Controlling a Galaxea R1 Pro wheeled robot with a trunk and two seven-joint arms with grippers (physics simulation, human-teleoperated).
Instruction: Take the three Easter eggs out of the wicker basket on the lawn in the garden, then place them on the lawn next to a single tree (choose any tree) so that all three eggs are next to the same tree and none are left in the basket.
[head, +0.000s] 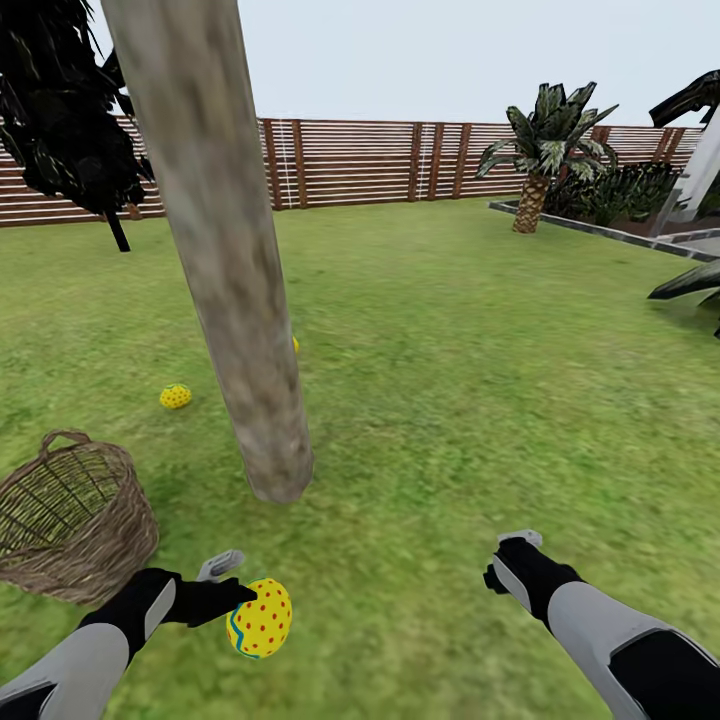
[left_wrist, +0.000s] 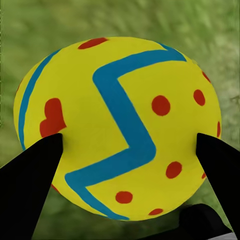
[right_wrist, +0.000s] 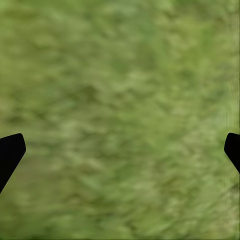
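Head view takes in the lawn (head: 470, 400), running back to a slatted wooden fence (head: 360, 160), with the thick grey-brown tree trunk (head: 225, 250) rising from the grass left of centre. The wicker basket (head: 70, 525) sits on the grass at the left edge, near the trunk's base; its inside looks empty, though the near wall hides part of the bottom. One Easter egg (head: 176, 397) lies on the grass just left of the trunk, and a sliver of yellow, likely another egg (head: 295, 344), peeks out from behind the trunk's right side. The left gripper (head: 236, 600) is clamped on the third egg, a zigzag-banded egg (head: 260, 618) (left_wrist: 117, 125), held above the grass between basket and trunk. The right gripper (head: 520, 555) (right_wrist: 120, 155) hangs over bare grass with its jaws apart, empty. The last placement seems to be in hand: the next move calls for carrying this egg closer to the trunk's base, lowering it to the grass and releasing gently so it does not roll away.
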